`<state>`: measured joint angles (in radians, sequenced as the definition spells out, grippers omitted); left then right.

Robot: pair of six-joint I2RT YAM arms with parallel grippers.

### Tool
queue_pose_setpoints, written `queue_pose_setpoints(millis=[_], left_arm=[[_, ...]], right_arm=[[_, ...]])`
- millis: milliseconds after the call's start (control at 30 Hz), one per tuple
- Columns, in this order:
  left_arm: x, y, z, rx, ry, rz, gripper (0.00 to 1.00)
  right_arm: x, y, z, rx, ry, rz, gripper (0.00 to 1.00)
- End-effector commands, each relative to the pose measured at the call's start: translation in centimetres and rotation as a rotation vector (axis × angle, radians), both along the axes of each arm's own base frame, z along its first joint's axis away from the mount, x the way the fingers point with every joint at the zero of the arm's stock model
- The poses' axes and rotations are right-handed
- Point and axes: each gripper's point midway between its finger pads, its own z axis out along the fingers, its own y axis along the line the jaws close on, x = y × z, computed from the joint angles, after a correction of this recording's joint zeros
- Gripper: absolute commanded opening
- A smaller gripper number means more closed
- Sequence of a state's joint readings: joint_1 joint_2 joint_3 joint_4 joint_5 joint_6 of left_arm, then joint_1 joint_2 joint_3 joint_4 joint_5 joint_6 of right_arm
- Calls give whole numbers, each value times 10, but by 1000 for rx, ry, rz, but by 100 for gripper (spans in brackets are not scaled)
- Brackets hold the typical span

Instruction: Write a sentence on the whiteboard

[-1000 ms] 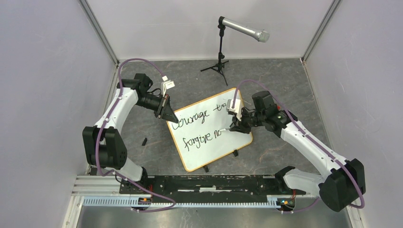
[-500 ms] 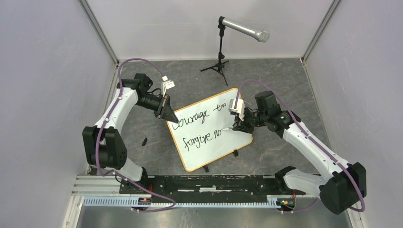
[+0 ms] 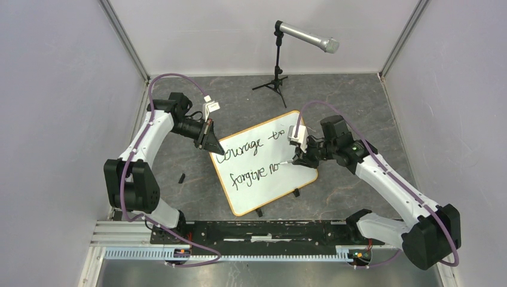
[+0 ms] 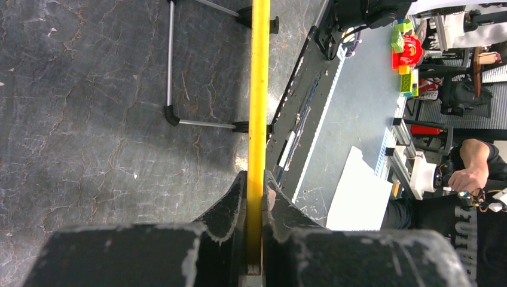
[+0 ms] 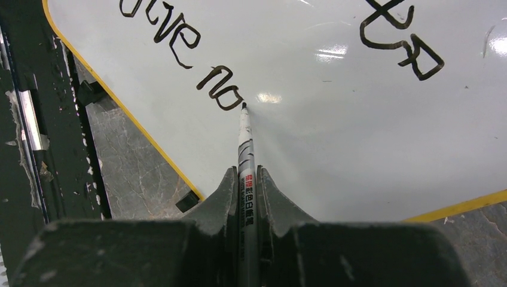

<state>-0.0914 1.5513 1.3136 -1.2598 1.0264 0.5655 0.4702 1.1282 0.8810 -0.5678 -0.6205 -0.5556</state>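
Right claw [image 5: 246, 174] pinches a marker [image 5: 244, 134], its tip touching the whiteboard [image 3: 272, 185] just after "no" in the sentence [image 3: 241, 150]. Left claw [image 4: 254, 179] is clamped on the board's orange rim, mid-desk [image 3: 353, 101] between the arms.

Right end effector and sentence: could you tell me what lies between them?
A marker, gripped by the right end effector, its tip at the sentence; right wrist view.
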Motion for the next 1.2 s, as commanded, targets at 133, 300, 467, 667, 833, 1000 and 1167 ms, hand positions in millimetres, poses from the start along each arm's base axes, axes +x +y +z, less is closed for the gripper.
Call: queue_pose_setpoints(millis=[133,300,467,667,833,1000,1167], left_arm=[[9,10,-1,72,-61,11,2],[10,9,0,68,-60,11,2],[10,10,0,70,-62,12,2],[12,10,0,73,-65,13,3],[13,9,0,71,-61,14,2],[12,10,1,73,-63,13,2],[12,10,1,74,-64,14,2]], right_arm=[[-4,-12,-19,-42,-8,-26,0],[0,-11,-11,-36,-30,-29,0],[14,-7,7,-22,-64,-39,0],[24,-6,22,-14,-99,-54,0],[20,-8,12,-29,-80,-46,0],[11,-12,-2,-43,-54,-43,0],[1,-19,-18,-66,-32,-43,0]])
